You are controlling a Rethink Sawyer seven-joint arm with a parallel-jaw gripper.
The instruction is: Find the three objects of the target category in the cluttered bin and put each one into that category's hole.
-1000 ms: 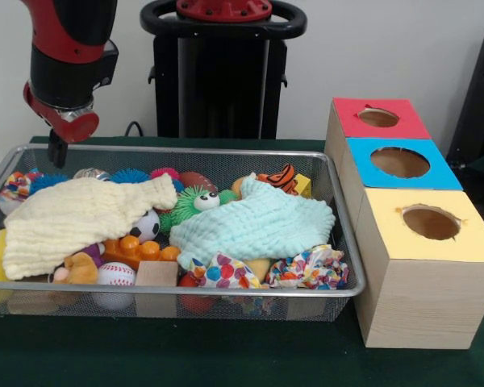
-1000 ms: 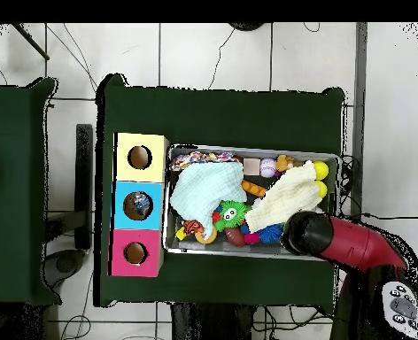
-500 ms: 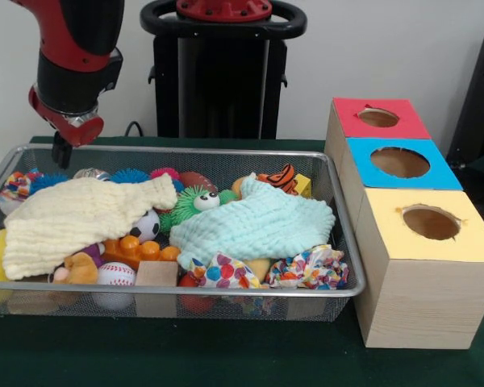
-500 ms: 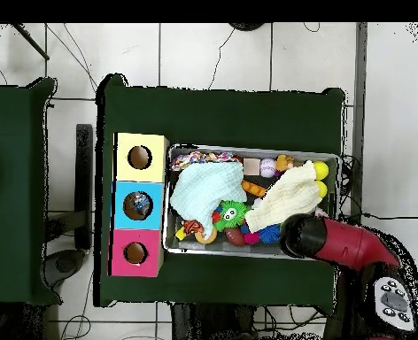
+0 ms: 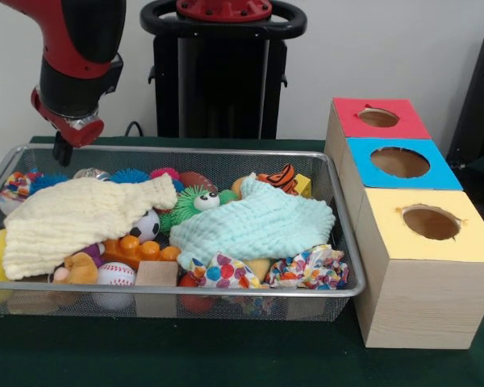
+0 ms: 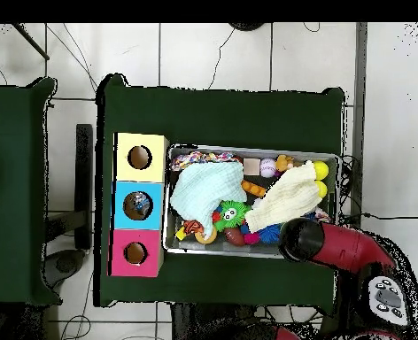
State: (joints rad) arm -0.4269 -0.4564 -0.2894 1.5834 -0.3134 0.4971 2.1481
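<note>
Tool (image 5: 62,151) above bin (image 5: 226,153) corner.

pale yellow cloth (image 5: 73,218) | light blue cloth (image 5: 254,226) | green spiky toy (image 5: 195,205) | polka-dot fabric (image 5: 223,272)

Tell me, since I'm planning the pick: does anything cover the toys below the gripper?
Yes. A pale yellow cloth and a light blue cloth lie over much of the bin; the gripper hangs above its back corner.

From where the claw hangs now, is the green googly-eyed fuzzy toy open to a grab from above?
Probably yes: the green fuzzy toy lies uncovered between the yellow cloth and blue cloth; the claw hangs above the bin's far corner.
</note>
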